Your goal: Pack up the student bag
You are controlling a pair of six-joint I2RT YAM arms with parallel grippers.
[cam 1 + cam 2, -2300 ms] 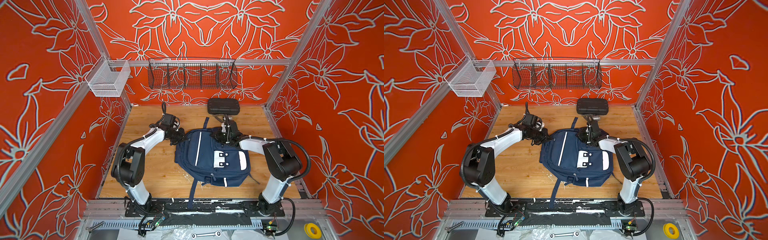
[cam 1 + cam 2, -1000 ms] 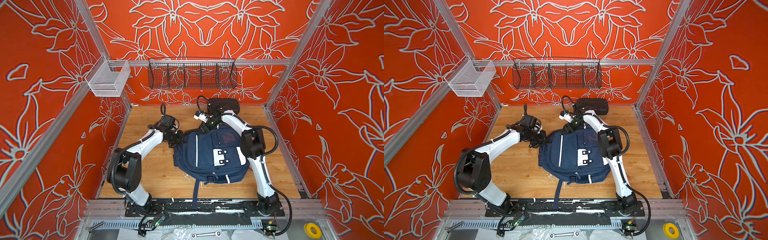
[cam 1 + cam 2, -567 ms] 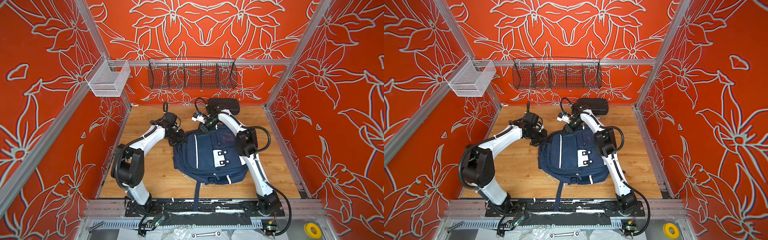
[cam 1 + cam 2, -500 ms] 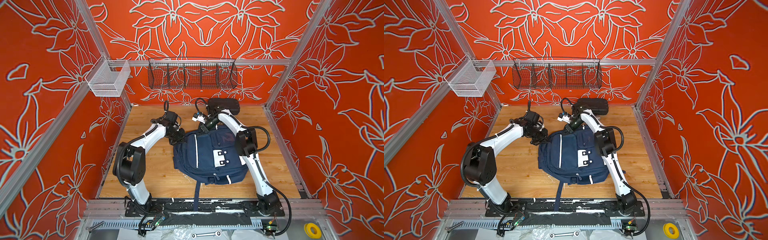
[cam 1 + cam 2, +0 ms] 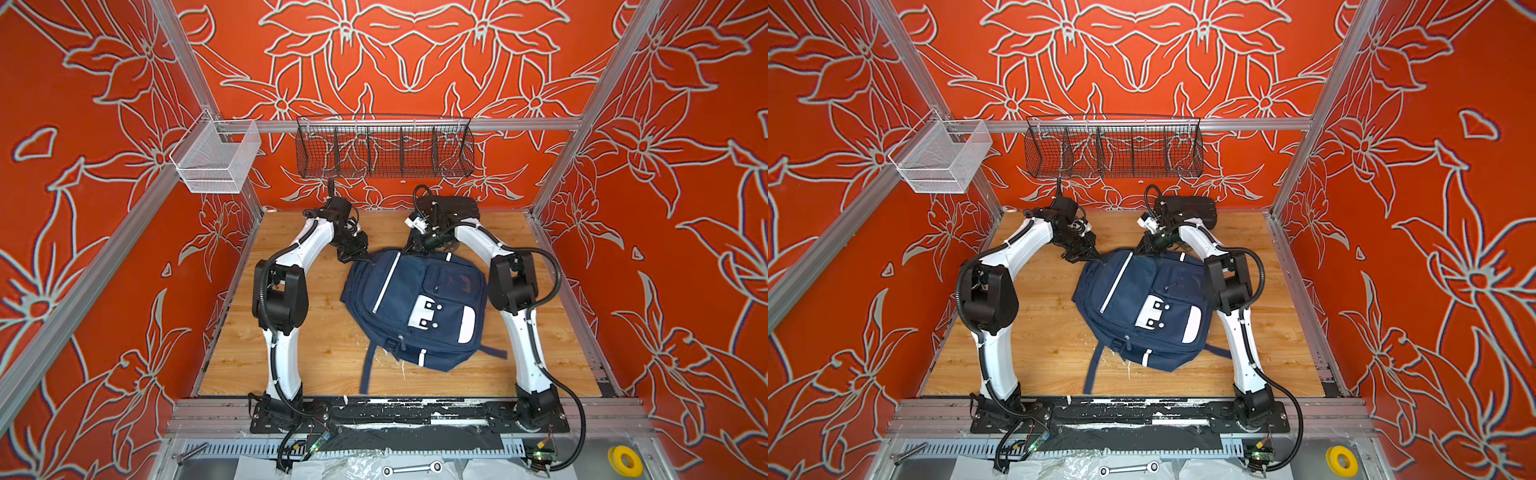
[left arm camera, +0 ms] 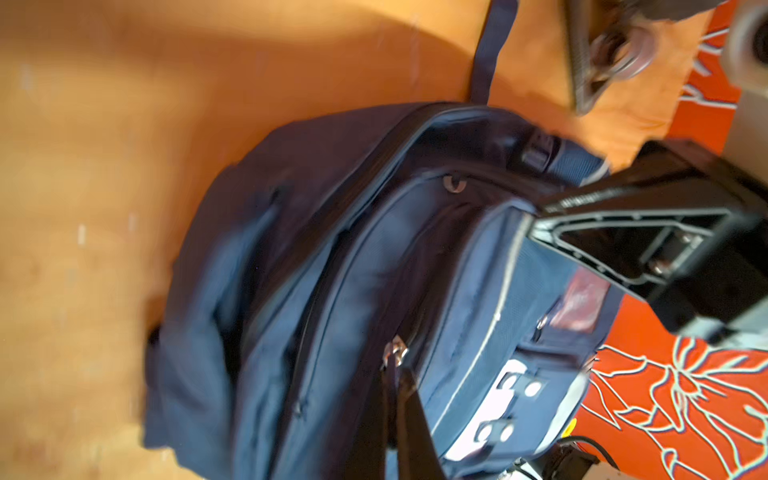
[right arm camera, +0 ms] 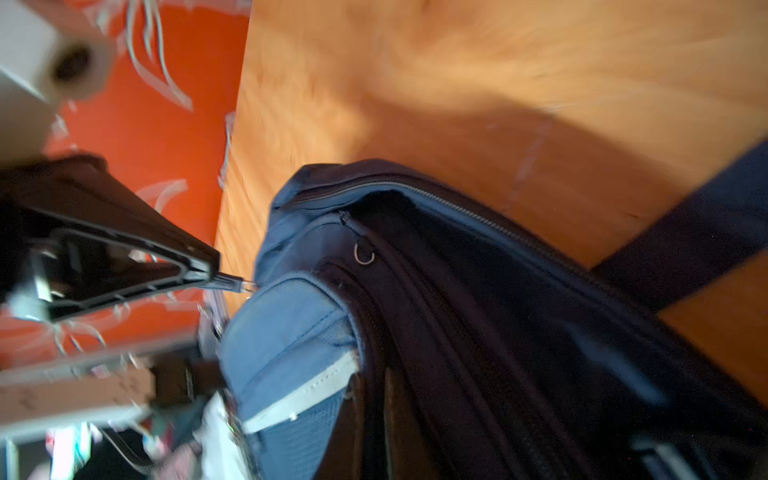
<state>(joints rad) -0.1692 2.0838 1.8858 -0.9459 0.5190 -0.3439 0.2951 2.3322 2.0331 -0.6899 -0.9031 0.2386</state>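
The navy student bag (image 5: 415, 299) (image 5: 1142, 299) lies flat, front up, in the middle of the wooden table (image 5: 316, 357). My left gripper (image 5: 358, 254) (image 5: 1088, 253) is at the bag's far left corner. In the left wrist view it (image 6: 392, 374) is shut on a metal zipper pull (image 6: 395, 353); the right wrist view shows that pull (image 7: 239, 284) at its tip. My right gripper (image 5: 417, 247) (image 5: 1144, 245) sits at the bag's far top edge. Its fingers (image 7: 370, 374) are shut on dark fabric beside the zipper track (image 7: 457, 208).
A black hard case (image 5: 457, 205) (image 5: 1192, 208) lies behind the right wrist by the back wall. A black wire basket (image 5: 384, 149) and a white mesh basket (image 5: 216, 160) hang above. A strap (image 5: 368, 370) trails toward the front edge.
My right gripper has shut on the bag's top edge and its elbow has swung outward to the right. The left gripper stays shut on the pull; the bag has shifted slightly.
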